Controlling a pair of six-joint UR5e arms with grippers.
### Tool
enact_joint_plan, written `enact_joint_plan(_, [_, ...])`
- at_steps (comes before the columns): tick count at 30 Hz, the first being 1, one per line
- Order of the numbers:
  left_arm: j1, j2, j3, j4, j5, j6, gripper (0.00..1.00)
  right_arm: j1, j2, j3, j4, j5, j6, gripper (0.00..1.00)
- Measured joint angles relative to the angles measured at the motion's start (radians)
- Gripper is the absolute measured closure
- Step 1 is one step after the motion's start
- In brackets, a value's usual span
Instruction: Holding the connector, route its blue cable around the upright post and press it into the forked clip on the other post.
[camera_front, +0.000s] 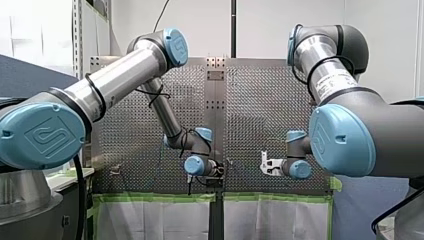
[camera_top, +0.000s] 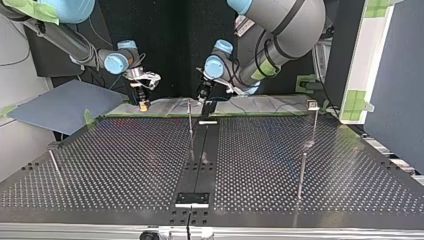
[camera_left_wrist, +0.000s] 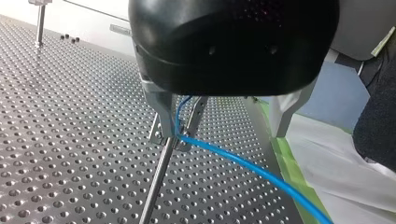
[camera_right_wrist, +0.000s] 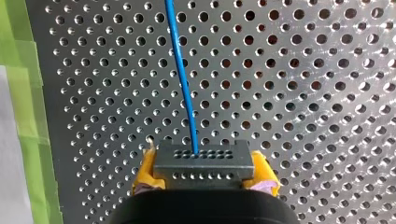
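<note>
In the right wrist view my right gripper (camera_right_wrist: 203, 179) has its yellow pads shut on the grey connector (camera_right_wrist: 203, 163). The blue cable (camera_right_wrist: 183, 84) leaves the connector and runs ahead over the perforated plate. In the left wrist view the blue cable (camera_left_wrist: 243, 163) lies in the forked clip (camera_left_wrist: 187, 123) on top of a thin post (camera_left_wrist: 156, 182). My left gripper (camera_left_wrist: 222, 133) hangs just above the clip, open, its metal fingers (camera_left_wrist: 161, 109) wide apart and holding nothing. The top view shows my right gripper (camera_top: 144, 104) at the left and my left gripper (camera_top: 206, 102) near the middle post (camera_top: 190, 122).
Other thin posts stand at the top view's right (camera_top: 314, 120) (camera_top: 301, 172) and left (camera_top: 54, 165). A dark centre strip (camera_top: 200, 155) divides the perforated table. Green tape (camera_left_wrist: 292, 172) and white cloth edge the plate beside my left gripper. A blue sheet (camera_top: 65, 105) lies off the table.
</note>
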Motion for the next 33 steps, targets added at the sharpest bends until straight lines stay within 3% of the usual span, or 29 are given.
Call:
enact_joint_plan(16, [0.003,0.065,-0.081,0.090,0.001,-0.015,0.00,0.002,0.000,0.000,0.001,0.000,0.000,1.00])
enact_joint_plan(33, [-0.030,0.066,-0.085,0.078,-0.003,-0.002,0.00,0.004,0.000,0.000,0.002,0.001,0.000,1.00])
